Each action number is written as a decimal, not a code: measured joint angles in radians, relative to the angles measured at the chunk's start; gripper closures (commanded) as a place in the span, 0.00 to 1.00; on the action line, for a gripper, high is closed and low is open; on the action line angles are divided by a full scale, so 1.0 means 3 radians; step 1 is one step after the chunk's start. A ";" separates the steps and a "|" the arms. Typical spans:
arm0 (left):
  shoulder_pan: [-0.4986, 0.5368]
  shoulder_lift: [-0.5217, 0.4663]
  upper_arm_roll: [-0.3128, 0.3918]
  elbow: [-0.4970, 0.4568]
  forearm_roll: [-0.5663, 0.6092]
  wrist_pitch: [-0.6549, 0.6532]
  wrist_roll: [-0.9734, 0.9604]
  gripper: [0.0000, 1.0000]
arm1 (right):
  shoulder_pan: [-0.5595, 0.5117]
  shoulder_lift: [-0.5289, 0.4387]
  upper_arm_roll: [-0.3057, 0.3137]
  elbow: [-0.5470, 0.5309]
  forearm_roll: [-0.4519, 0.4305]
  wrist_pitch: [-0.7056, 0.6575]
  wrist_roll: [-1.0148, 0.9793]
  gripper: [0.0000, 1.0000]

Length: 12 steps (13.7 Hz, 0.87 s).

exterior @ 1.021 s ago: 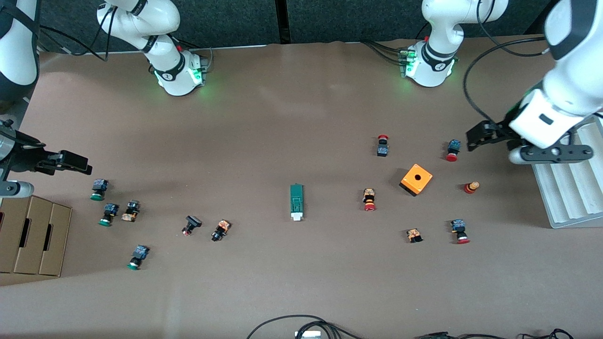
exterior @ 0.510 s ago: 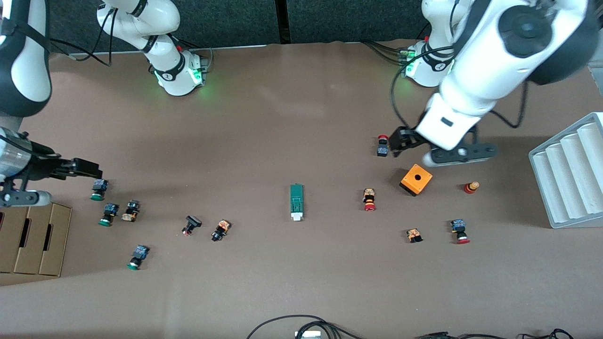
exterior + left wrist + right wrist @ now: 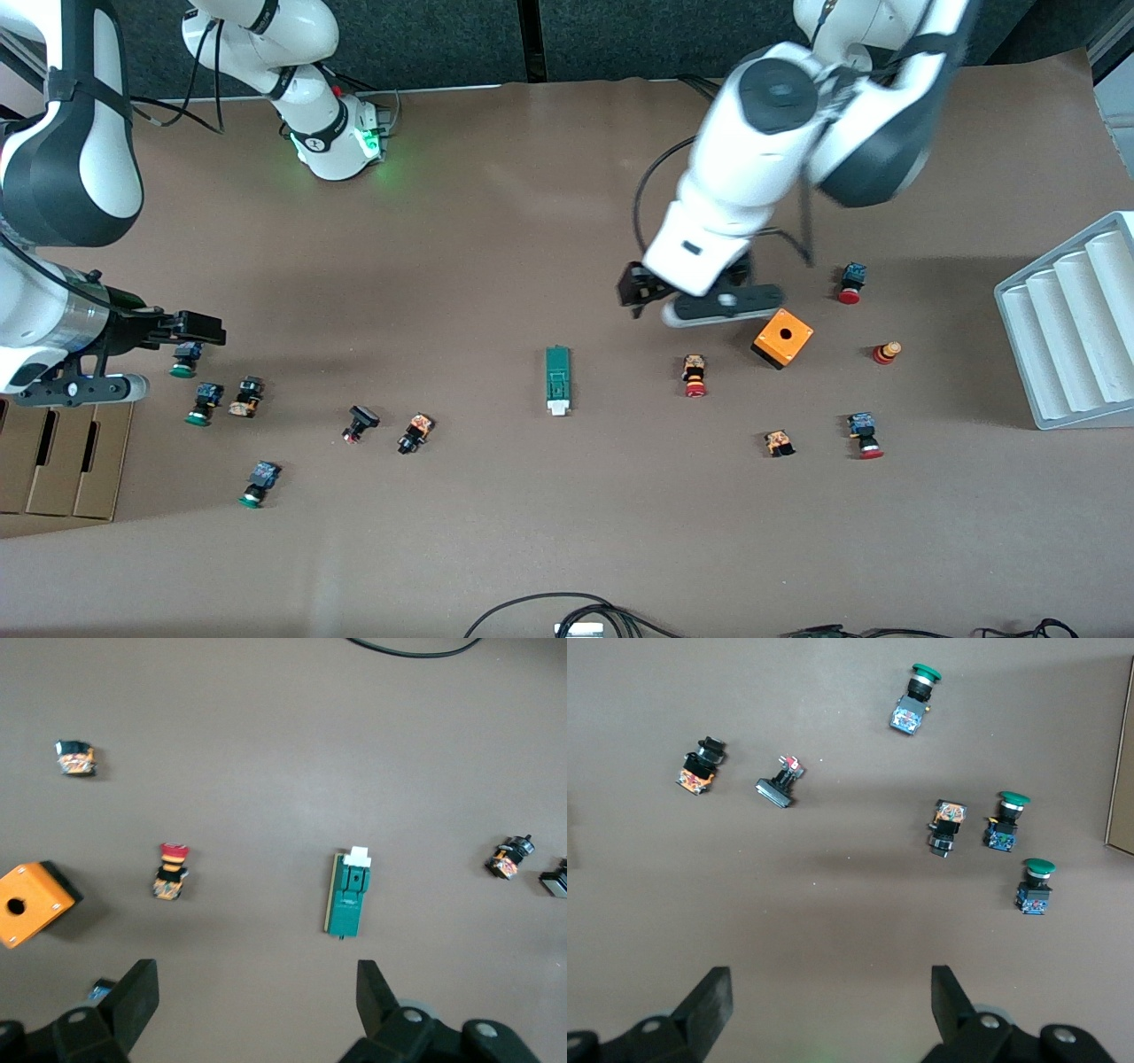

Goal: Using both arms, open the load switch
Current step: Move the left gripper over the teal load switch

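Front view: the load switch (image 3: pixel 557 380) lies mid-table, untouched. Left gripper (image 3: pixel 640 291) hovers above the table near the orange cube (image 3: pixel 783 338), jaws apart. Right gripper (image 3: pixel 197 330) hovers over a green-capped push-button (image 3: pixel 184 359), jaws apart.

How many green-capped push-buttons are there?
3 green-capped push-buttons toward the right arm's end: one by the right gripper, one nearer the camera, the third nearest. Others may be hidden.
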<state>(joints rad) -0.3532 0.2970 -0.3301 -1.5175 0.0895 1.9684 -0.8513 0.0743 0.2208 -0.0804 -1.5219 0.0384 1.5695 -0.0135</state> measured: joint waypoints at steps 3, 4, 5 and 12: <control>-0.0261 0.0188 -0.0004 -0.0098 0.0405 0.0411 -0.0366 0.02 | 0.0000 0.0027 -0.0001 0.0000 0.0000 0.0009 -0.0002 0.00; -0.0315 0.0231 -0.0004 -0.0155 0.0503 0.0562 -0.0505 0.02 | -0.0001 0.0029 -0.0001 0.0000 0.0000 0.0016 -0.0002 0.00; -0.0370 0.0280 -0.0004 -0.0204 0.0640 0.0668 -0.0652 0.02 | -0.0002 0.0031 -0.0001 0.0000 0.0000 0.0025 -0.0002 0.00; -0.0780 0.0739 -0.0007 -0.0256 0.1853 0.0963 -0.1789 0.02 | -0.0035 0.0105 -0.0037 0.0000 0.0162 0.0089 -0.0450 0.00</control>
<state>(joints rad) -0.5871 0.5188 -0.3321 -1.5942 0.6453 2.2573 -1.3879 0.0639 0.2521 -0.0914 -1.5219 0.0870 1.5961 -0.1486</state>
